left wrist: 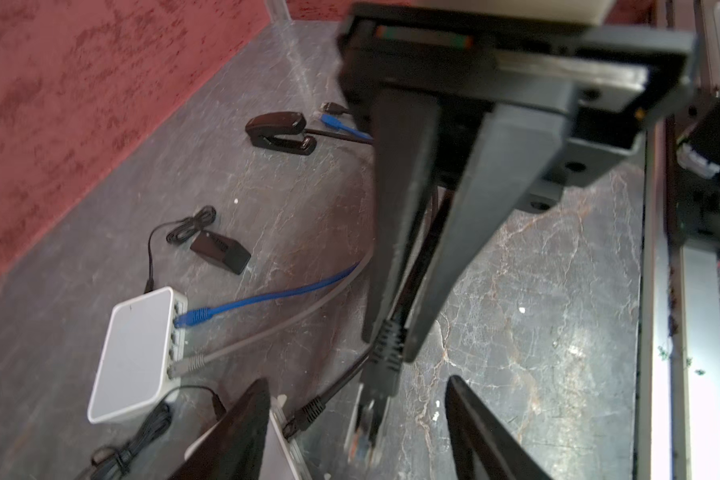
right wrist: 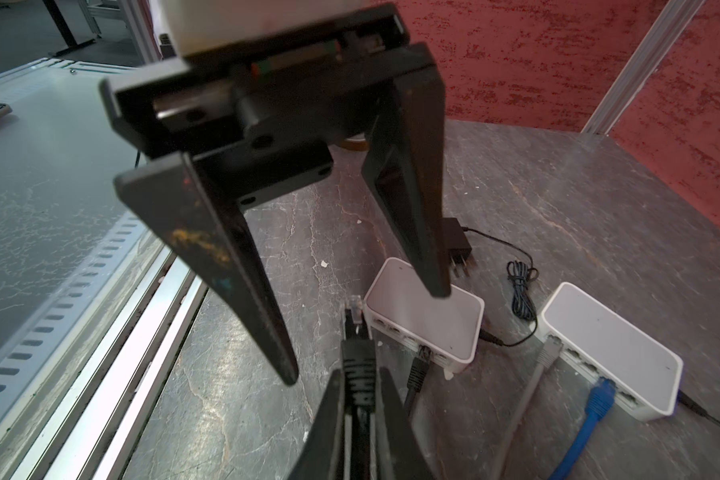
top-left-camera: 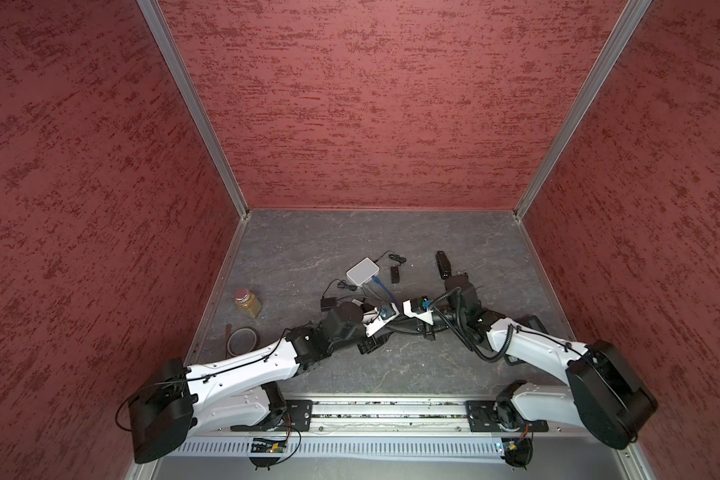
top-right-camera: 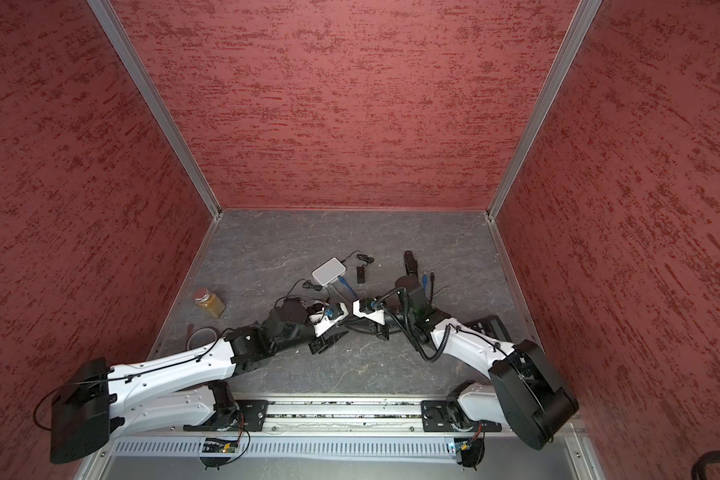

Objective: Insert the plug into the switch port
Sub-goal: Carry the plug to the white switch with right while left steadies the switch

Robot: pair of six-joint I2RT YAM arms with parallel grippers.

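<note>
You are pinching the plug (right wrist: 355, 318) in the right gripper (right wrist: 360, 374) — left gripper (right wrist: 364, 334) is standing wide, empty. Plug is hovering beside the switch (right wrist: 429, 324); insertion not yet done.

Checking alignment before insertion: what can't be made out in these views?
- plug tip: blurred, left wrist view.
- near switch: mostly hidden under left arm, both top views.
- far switch ports: too small, both top views.
- plug: hidden under right arm, both top views.
</note>
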